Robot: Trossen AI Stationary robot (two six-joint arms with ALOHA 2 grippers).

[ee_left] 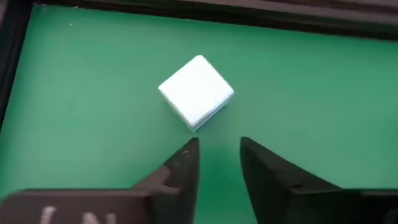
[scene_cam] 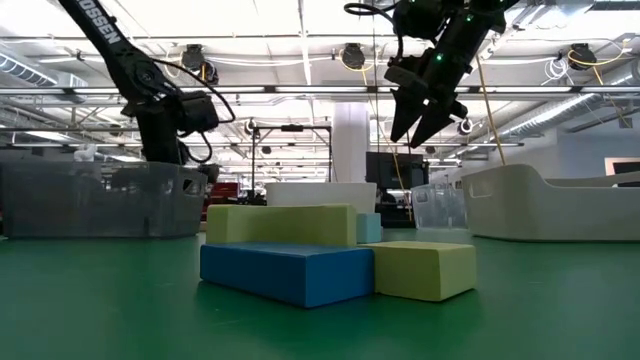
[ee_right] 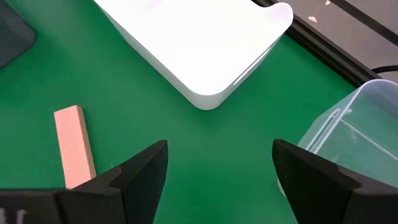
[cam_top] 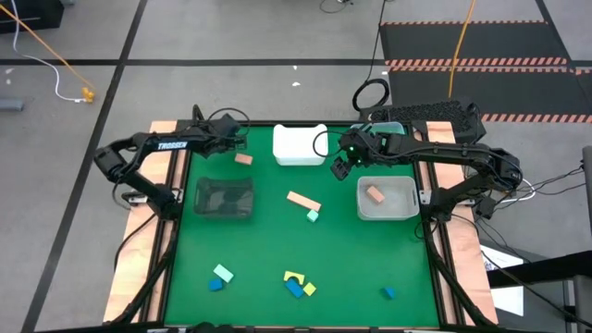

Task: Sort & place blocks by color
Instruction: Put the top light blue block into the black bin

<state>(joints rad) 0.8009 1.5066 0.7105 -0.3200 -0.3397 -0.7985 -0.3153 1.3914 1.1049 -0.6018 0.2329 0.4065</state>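
The left gripper (ee_left: 217,155) hangs near the green counter's (cam_top: 277,231) back edge, fingers slightly apart, holding nothing. A pale mint cube (ee_left: 196,91) lies just ahead, untouched. The right gripper (ee_right: 217,171), fingers apart, hovers between the white bin (ee_right: 199,37) and clear bin (ee_right: 357,127).

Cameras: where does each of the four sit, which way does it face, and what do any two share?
High view: overhead, straight down on the green table; both arms show.
Low view: table height, level across the blue bar into the room; arms hang from above.
Left wrist view: on the left arm, down at a pale cube; left tool slightly open, empty.
Right wrist view: on the right arm; right tool open.
Shared: right wrist and high views both show the white bin and tan bar.
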